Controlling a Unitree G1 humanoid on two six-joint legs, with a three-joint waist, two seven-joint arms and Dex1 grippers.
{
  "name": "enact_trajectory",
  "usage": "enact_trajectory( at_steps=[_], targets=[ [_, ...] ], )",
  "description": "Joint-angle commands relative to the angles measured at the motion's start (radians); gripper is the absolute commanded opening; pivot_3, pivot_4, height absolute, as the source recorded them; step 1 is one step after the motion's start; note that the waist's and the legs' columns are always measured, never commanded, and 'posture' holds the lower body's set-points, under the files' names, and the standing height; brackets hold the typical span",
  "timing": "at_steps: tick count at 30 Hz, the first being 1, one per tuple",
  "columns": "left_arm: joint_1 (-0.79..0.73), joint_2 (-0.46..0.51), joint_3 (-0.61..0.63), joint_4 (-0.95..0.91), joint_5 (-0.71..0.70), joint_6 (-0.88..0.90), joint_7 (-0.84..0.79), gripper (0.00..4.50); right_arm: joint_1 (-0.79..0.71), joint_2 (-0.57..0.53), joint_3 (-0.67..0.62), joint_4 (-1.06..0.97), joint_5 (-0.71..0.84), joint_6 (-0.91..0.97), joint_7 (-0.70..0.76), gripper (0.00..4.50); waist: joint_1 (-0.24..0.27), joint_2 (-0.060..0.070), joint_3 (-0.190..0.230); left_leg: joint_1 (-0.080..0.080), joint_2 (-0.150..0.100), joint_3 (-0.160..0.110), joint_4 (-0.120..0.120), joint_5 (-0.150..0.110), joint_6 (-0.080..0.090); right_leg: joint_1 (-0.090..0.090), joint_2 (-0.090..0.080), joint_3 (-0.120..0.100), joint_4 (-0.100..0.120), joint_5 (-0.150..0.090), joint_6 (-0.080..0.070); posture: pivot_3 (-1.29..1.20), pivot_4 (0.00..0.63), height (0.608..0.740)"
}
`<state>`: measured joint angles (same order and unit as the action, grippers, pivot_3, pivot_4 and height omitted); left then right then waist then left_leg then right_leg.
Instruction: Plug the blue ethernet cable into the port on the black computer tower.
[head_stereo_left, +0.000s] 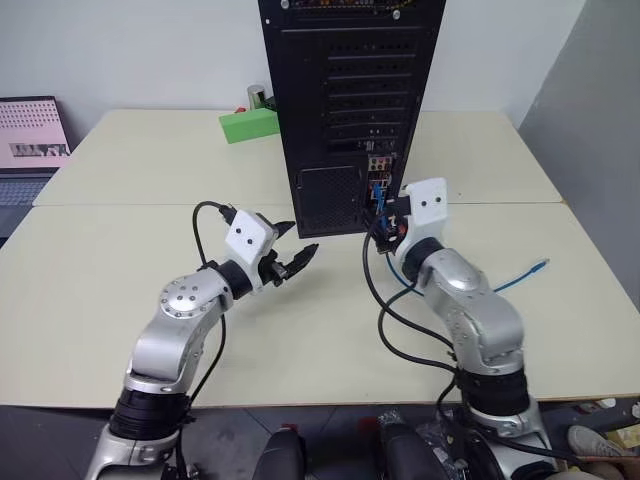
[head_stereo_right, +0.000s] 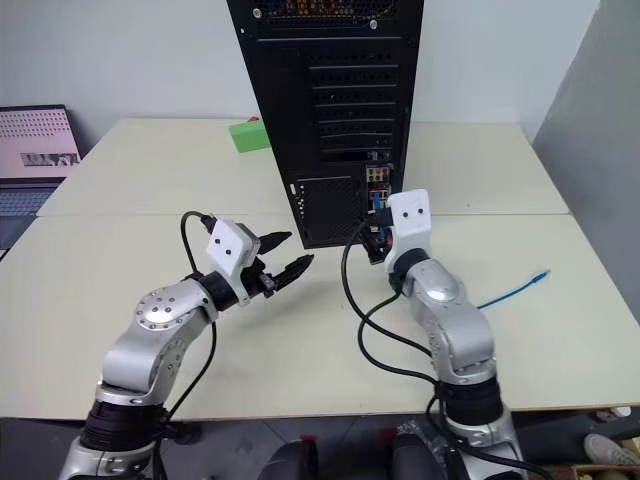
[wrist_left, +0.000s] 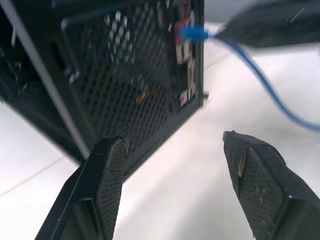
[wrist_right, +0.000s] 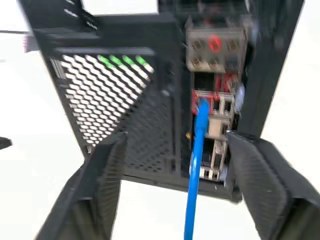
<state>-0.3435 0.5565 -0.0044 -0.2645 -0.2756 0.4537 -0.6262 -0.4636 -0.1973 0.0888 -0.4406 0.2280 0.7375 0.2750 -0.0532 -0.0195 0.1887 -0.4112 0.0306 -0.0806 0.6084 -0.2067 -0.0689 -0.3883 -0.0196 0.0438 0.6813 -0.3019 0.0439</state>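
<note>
Your right tool stands spread, gripping nothing, with the thin light-blue ethernet cable apparently seated in the tall black metal computer tower's port strip, so little seems left.

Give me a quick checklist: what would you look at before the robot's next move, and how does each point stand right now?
1. Blue ethernet cable reaches the port strip on the black computer tower: ok.
2. Plug clicked fully home: cannot tell.
3. Right gripper open, fingers either side of the cable, not clamping it: ok.
4. Left gripper open, holding nothing, apart from the tower: ok.
5. Cable's free end lies loose on the table: ok.
</note>
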Motion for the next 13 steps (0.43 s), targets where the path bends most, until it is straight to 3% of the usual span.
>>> enact_trajectory(
  at_steps=[1,8,13],
  targets=[
    [-0.045,0.073,0.062,-0.011,-0.058,0.004,-0.095,3.22,0.041,-0.171,-0.092,-0.075,0.150,-0.072,0.284,4.30,0.005,0.000,0.000,0.000,0.000,0.000,0.000,0.000,0.000,0.000,0.000,0.000,0.000,0.000,0.000,0.00,0.150,0.740],
    [-0.074,0.150,0.091,-0.006,-0.138,0.034,-0.221,3.22,0.000,-0.350,-0.225,0.036,0.275,-0.108,0.466,4.30,0.002,0.000,0.000,0.000,0.000,0.000,0.000,0.000,0.000,0.000,0.000,0.000,0.000,0.000,0.000,0.00,0.150,0.740],
    [-0.086,0.159,0.107,0.002,-0.157,0.035,-0.234,3.22,-0.028,-0.413,-0.225,0.091,0.282,-0.132,0.526,4.30,0.003,0.000,0.000,0.000,0.000,0.000,0.000,0.000,0.000,0.000,0.000,0.000,0.000,0.000,0.000,0.00,0.150,0.740]
  ],
)
